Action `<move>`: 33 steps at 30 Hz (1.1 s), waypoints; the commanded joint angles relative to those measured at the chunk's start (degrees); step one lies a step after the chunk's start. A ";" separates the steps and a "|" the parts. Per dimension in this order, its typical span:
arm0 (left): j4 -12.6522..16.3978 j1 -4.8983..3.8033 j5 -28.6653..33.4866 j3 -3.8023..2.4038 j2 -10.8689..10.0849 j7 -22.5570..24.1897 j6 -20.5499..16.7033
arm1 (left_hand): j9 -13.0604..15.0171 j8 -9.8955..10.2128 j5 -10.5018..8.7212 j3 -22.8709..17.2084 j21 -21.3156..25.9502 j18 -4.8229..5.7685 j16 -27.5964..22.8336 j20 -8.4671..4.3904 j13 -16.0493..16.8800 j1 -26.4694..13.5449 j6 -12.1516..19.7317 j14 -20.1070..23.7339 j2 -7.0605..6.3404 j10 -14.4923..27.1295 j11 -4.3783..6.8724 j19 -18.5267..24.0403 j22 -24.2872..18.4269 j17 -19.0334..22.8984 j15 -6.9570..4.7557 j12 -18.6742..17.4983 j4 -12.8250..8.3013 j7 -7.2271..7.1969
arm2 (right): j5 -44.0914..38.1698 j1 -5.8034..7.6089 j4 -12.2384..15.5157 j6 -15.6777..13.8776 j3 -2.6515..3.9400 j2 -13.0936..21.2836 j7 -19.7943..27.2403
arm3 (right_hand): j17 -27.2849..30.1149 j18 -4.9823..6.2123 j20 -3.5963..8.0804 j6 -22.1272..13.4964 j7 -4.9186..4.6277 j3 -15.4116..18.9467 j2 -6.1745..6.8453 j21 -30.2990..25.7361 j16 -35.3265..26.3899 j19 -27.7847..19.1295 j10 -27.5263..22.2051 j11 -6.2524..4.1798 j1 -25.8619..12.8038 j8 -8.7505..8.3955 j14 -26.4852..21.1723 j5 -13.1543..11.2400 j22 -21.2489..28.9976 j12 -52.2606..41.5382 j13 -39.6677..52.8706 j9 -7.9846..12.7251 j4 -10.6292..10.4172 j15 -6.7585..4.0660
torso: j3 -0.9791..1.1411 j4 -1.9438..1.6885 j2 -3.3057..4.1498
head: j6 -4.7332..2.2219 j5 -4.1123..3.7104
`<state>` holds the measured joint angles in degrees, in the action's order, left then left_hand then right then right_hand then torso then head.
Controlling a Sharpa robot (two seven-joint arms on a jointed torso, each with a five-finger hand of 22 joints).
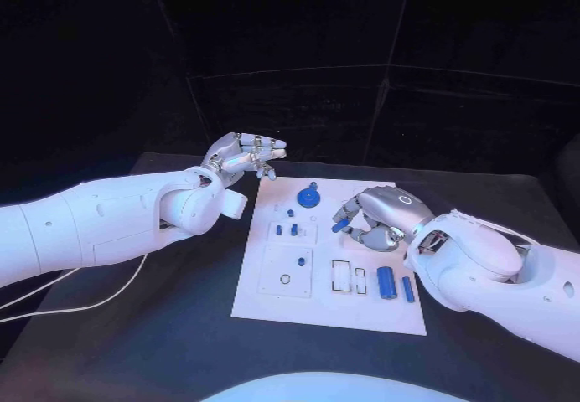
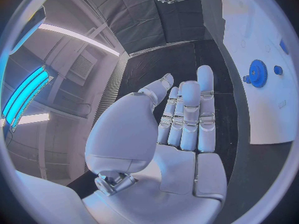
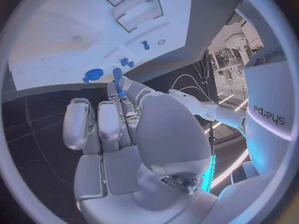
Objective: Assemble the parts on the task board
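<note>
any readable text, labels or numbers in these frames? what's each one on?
"edjeys" as it reads, mirrored or partly hidden: on a white robot body part at the rim of the right wrist view.
Task board: outlines and slots only, no legible print.
Left hand, right hand: no markings readable.

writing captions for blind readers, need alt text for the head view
A white board with small blue parts sits on a black table. The right robot hand holds a blue part above it; the left robot hand hovers empty beyond its far corner.

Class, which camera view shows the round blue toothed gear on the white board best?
The left wrist view: the round blue toothed gear shows its teeth plainly. The head view shows it small; the right wrist view shows it edge-on.
</note>
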<state>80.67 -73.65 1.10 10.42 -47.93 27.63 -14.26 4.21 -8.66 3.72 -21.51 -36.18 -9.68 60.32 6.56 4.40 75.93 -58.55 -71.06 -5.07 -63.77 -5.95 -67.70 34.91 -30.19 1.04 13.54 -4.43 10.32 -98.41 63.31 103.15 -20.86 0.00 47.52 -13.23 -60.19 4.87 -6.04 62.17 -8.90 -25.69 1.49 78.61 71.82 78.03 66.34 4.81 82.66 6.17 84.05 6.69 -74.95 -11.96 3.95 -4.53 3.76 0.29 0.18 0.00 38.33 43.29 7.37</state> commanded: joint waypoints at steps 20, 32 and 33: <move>0.26 -0.09 0.12 -0.05 0.42 0.36 0.61 | -0.07 0.00 0.27 0.26 0.16 -0.77 -0.35 0.01 -0.07 -0.24 0.40 0.35 0.54 0.40 0.05 -0.20 -0.10 0.03 -0.10 0.35 -0.02 -0.13 | 3.85 -1.30 -4.81 6.87 -2.63 -11.92 5.93 | 0.38 -0.77 -0.11 0.31 -0.10 0.03 1.01 0.10 0.31 0.14 0.66 -0.09 -1.22 -0.19 1.14 0.28 0.20 0.63 0.04 0.19 -0.20 -0.32 | -0.02 0.05 0.04 | 1.61 2.22; 0.07 -0.09 0.12 -0.05 0.77 0.29 0.63 | -0.06 -0.01 0.27 0.28 0.18 -0.77 -0.35 0.01 -0.07 -0.23 0.41 0.35 0.55 0.41 0.05 -0.21 -0.11 0.04 -0.10 0.36 -0.02 -0.13 | 2.17 -2.04 -6.79 11.46 -2.88 -13.82 5.42 | 0.48 -0.72 -0.13 0.26 -0.12 0.12 1.07 -0.03 0.29 -0.02 0.62 -0.06 -1.53 -0.27 1.11 0.26 0.36 0.82 0.02 0.23 -0.33 -0.29 | 0.00 0.08 0.06 | 2.11 2.70; 0.06 -0.09 0.12 -0.05 0.79 0.33 0.59 | -0.06 -0.03 0.27 0.35 0.22 -0.77 -0.34 0.02 -0.07 -0.21 0.43 0.37 0.56 0.45 0.05 -0.22 -0.15 0.06 -0.10 0.41 -0.02 -0.13 | 2.14 -2.05 -6.89 11.69 -2.88 -13.91 5.41 | 0.48 -0.72 -0.13 0.26 -0.12 0.12 1.07 -0.03 0.29 -0.02 0.62 -0.06 -1.53 -0.27 1.11 0.26 0.36 0.82 0.02 0.23 -0.33 -0.29 | 0.00 0.07 0.06 | 2.21 2.72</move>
<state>80.71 -73.66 1.11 10.41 -47.21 27.62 -14.21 4.21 -8.66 3.72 -21.51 -36.18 -9.68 60.32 6.56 4.40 75.93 -58.55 -71.06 -5.07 -63.78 -5.95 -67.70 34.84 -30.20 1.04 13.59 -4.43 10.32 -95.40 61.21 96.31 -12.00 -2.89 33.71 -8.18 -59.76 4.88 -6.04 62.18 -8.98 -25.68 2.58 78.60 71.82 78.03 66.66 4.50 81.57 5.92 84.04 6.68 -74.63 -11.46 3.95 -4.26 3.76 0.29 0.18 0.06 38.38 45.32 10.03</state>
